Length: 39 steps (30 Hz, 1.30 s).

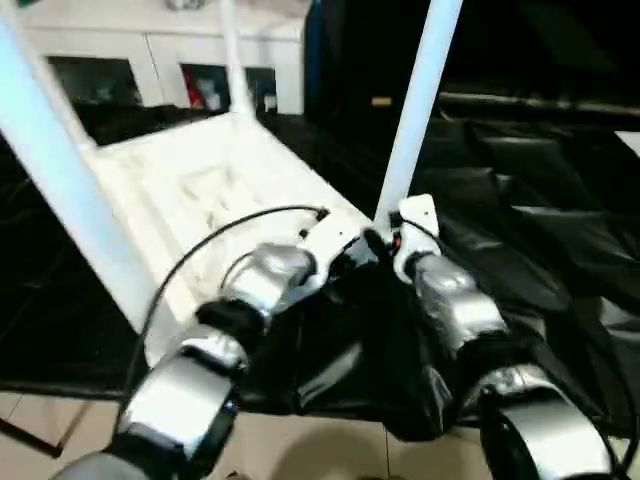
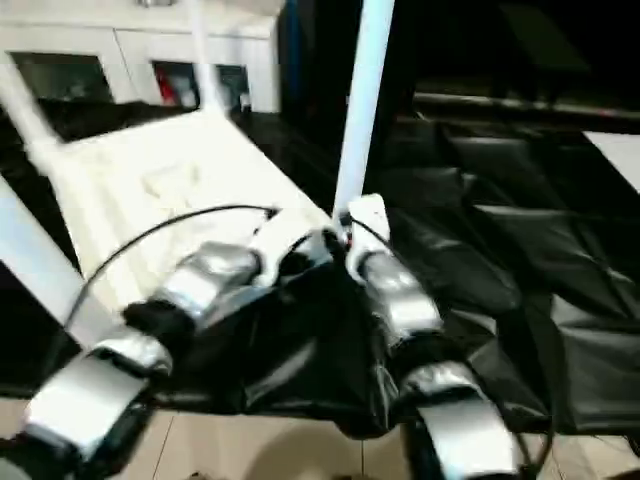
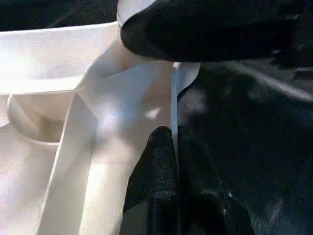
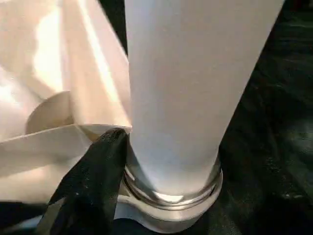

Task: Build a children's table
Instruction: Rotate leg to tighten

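Leg (image 4: 186, 98) base beside right gripper (image 4: 93, 186)

No legible text, label, brand, number or sign appears on any surface. No markings can be read.

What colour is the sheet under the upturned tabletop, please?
Black sheet, clearest in the left eye view.

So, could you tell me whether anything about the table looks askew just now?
Nothing looks damaged. The tabletop lies underside up on black sheeting, and the near-corner leg leans slightly rather than standing straight, with both grippers at its base.
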Available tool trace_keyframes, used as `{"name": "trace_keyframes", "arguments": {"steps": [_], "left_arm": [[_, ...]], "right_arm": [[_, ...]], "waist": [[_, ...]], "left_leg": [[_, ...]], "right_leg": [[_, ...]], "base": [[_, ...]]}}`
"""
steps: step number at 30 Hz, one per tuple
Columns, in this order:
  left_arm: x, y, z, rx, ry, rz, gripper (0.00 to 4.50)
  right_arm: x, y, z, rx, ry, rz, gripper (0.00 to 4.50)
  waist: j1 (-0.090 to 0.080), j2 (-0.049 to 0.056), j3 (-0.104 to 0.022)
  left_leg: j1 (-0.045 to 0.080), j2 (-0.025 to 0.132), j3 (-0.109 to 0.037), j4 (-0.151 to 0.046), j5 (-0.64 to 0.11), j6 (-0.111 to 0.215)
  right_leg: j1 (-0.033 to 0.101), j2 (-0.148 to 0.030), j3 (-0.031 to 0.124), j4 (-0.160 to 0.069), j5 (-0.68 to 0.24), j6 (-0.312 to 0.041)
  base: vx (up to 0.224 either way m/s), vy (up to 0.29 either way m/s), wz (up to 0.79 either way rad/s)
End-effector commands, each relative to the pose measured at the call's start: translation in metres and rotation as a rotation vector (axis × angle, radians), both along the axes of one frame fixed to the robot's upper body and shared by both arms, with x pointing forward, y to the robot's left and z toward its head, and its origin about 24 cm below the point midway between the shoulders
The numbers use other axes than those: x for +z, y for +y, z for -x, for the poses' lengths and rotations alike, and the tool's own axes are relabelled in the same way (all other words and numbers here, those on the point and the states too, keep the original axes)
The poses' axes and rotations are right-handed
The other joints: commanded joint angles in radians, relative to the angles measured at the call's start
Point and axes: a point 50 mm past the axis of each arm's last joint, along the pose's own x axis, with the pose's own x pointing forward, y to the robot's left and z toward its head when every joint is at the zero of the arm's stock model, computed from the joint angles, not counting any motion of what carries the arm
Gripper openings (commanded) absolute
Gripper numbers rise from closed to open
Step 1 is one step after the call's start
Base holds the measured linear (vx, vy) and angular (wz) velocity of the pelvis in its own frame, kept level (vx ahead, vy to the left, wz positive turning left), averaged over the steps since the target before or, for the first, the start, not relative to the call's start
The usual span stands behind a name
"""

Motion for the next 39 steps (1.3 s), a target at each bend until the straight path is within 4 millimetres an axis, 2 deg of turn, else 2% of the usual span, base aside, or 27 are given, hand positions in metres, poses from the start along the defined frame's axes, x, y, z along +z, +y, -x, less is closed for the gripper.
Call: {"name": "trace_keyframes", "arguments": {"steps": [1,5,6,7,9,11,16,17,20,21,22,23,24,26,27,28,30,32,33,36,39], "left_arm": [[-0.005,0.007,-0.002,0.064,0.003,-0.037,0.00],[-0.004,0.006,-0.003,0.053,-0.005,-0.044,0.00],[-0.004,0.006,-0.003,0.049,-0.009,-0.045,0.00],[-0.004,0.007,-0.004,0.046,-0.014,-0.047,0.00],[-0.002,0.007,-0.004,0.028,-0.030,-0.043,0.00],[-0.002,0.008,-0.004,0.011,-0.028,-0.042,0.00],[-0.001,0.019,-0.003,-0.048,-0.038,-0.044,0.00],[-0.001,0.022,-0.004,-0.053,-0.041,-0.049,0.00],[0.000,0.028,-0.003,-0.074,-0.047,-0.049,0.00],[0.000,0.029,-0.003,-0.087,-0.049,-0.047,0.00],[0.002,0.032,-0.002,-0.121,-0.048,-0.033,0.00],[0.002,0.033,-0.001,-0.138,-0.047,-0.029,0.00],[0.003,0.033,-0.001,-0.152,-0.049,-0.028,0.00],[0.003,0.037,0.003,-0.222,-0.050,-0.038,0.00],[0.003,0.037,0.003,-0.222,-0.050,-0.038,0.00],[0.004,0.038,0.006,-0.278,-0.056,-0.035,0.00],[0.006,0.038,0.017,-0.437,-0.046,-0.020,0.00],[0.005,0.041,0.025,-0.515,-0.018,-0.033,0.00],[0.005,0.041,0.026,-0.528,-0.015,-0.037,0.00],[0.005,0.044,0.031,-0.558,0.004,-0.043,0.00],[0.004,0.045,0.034,-0.577,0.015,-0.038,0.00]], "right_arm": [[-0.019,0.003,0.007,-0.011,0.082,0.031,2.62],[-0.014,0.004,0.004,-0.014,0.062,0.017,2.62],[-0.011,0.003,0.002,-0.019,0.049,0.005,2.62],[-0.008,0.004,0.000,0.007,0.034,-0.004,3.17],[-0.003,0.003,-0.003,0.051,-0.004,0.025,3.17],[0.003,0.001,-0.005,0.075,-0.038,0.001,3.48],[0.018,-0.022,-0.008,0.136,-0.105,0.034,3.76],[0.020,-0.024,-0.006,0.189,-0.101,0.030,3.94],[0.018,-0.027,0.003,0.350,-0.055,0.012,4.11],[0.018,-0.029,0.006,0.395,-0.053,0.022,4.20],[0.020,-0.035,0.016,0.524,-0.046,0.043,4.20],[0.021,-0.037,0.019,0.567,-0.056,0.056,4.20],[0.022,-0.038,0.020,0.583,-0.058,0.062,4.20],[0.025,-0.045,0.028,0.657,-0.054,0.083,4.20],[0.025,-0.045,0.028,0.657,-0.054,0.083,4.20],[0.026,-0.048,0.030,0.674,-0.047,0.087,4.20],[0.029,-0.053,0.035,0.715,-0.027,0.098,4.20],[0.030,-0.056,0.037,0.738,-0.009,0.136,4.20],[0.030,-0.056,0.037,0.743,-0.007,0.147,4.20],[0.029,-0.057,0.041,0.777,0.016,0.177,4.20],[0.027,-0.055,0.047,0.826,0.039,0.183,4.20]], "waist": [[0.000,0.002,-0.065],[0.000,0.003,-0.066],[-0.001,-0.003,-0.066],[0.000,-0.002,-0.066],[0.001,0.000,-0.066],[0.001,-0.002,-0.065],[0.002,-0.002,-0.067],[0.004,-0.002,-0.068],[0.008,-0.005,-0.069],[0.009,-0.010,-0.071],[0.009,-0.013,-0.071],[0.015,-0.014,-0.070],[0.015,-0.014,-0.071],[0.018,-0.015,-0.071],[0.018,-0.013,-0.071],[0.019,-0.013,-0.070],[0.023,-0.005,-0.067],[0.029,-0.003,-0.067],[0.032,0.003,-0.067],[0.045,0.003,-0.065],[0.047,0.002,-0.066]], "left_leg": [[0.017,0.006,-0.013,-0.071,-0.380,-0.001],[0.013,0.007,-0.013,-0.073,-0.367,0.008],[0.012,0.008,-0.011,-0.073,-0.364,0.012],[0.013,0.008,-0.012,-0.072,-0.364,0.013],[0.012,0.008,-0.010,-0.071,-0.365,0.018],[0.010,0.009,-0.010,-0.072,-0.362,0.024],[0.008,0.009,-0.008,-0.070,-0.330,0.037],[0.008,0.010,-0.008,-0.069,-0.315,0.044],[0.003,0.010,-0.008,-0.067,-0.283,0.068],[0.000,0.011,-0.009,-0.067,-0.266,0.074],[0.000,0.012,-0.007,-0.065,-0.257,0.076],[0.002,0.015,-0.006,-0.063,-0.255,0.089],[-0.003,0.014,-0.007,-0.063,-0.237,0.093],[-0.001,0.015,-0.007,-0.062,-0.225,0.097],[0.001,0.016,-0.006,-0.063,-0.227,0.097],[0.002,0.017,-0.006,-0.063,-0.231,0.095],[0.006,0.021,-0.006,-0.067,-0.254,0.084],[0.007,0.025,-0.005,-0.069,-0.254,0.072],[0.014,0.027,-0.003,-0.069,-0.270,0.060],[0.020,0.028,-0.001,-0.072,-0.307,0.037],[0.017,0.026,-0.003,-0.074,-0.310,0.027]], "right_leg": [[0.031,-0.037,0.020,-0.088,-0.432,-0.154],[0.035,-0.037,0.022,-0.081,-0.382,-0.172],[0.036,-0.037,0.022,-0.080,-0.370,-0.175],[0.036,-0.038,0.022,-0.080,-0.372,-0.178],[0.036,-0.039,0.022,-0.081,-0.368,-0.184],[0.038,-0.040,0.022,-0.080,-0.364,-0.187],[0.043,-0.039,0.023,-0.076,-0.338,-0.198],[0.045,-0.038,0.024,-0.073,-0.310,-0.202],[0.053,-0.040,0.023,-0.070,-0.280,-0.205],[0.055,-0.039,0.022,-0.066,-0.267,-0.209],[0.053,-0.041,0.024,-0.066,-0.258,-0.212],[0.053,-0.042,0.025,-0.065,-0.248,-0.217],[0.056,-0.042,0.025,-0.060,-0.232,-0.223],[0.054,-0.043,0.025,-0.060,-0.228,-0.229],[0.052,-0.042,0.025,-0.060,-0.230,-0.235],[0.050,-0.042,0.026,-0.060,-0.235,-0.238],[0.047,-0.042,0.027,-0.063,-0.260,-0.237],[0.046,-0.041,0.029,-0.059,-0.246,-0.245],[0.040,-0.039,0.030,-0.059,-0.243,-0.250],[0.037,-0.040,0.033,-0.060,-0.261,-0.238],[0.040,-0.041,0.033,-0.060,-0.269,-0.225]], "base": [[0.000,0.000,0.00],[0.000,0.000,0.00],[0.000,0.000,0.00],[0.000,0.000,0.00],[0.000,0.000,0.00],[0.000,0.000,0.00],[0.000,0.000,0.00],[0.000,0.000,0.00],[0.000,0.000,0.00],[0.000,0.000,0.00],[0.000,0.000,0.00],[0.000,0.000,0.00],[0.000,0.000,0.00],[0.000,0.000,0.00],[0.000,0.000,0.00],[0.000,0.000,0.00],[0.000,0.000,0.00],[0.000,0.000,0.00],[0.000,0.000,0.00],[0.000,0.000,0.00],[0.000,0.000,0.00]]}}
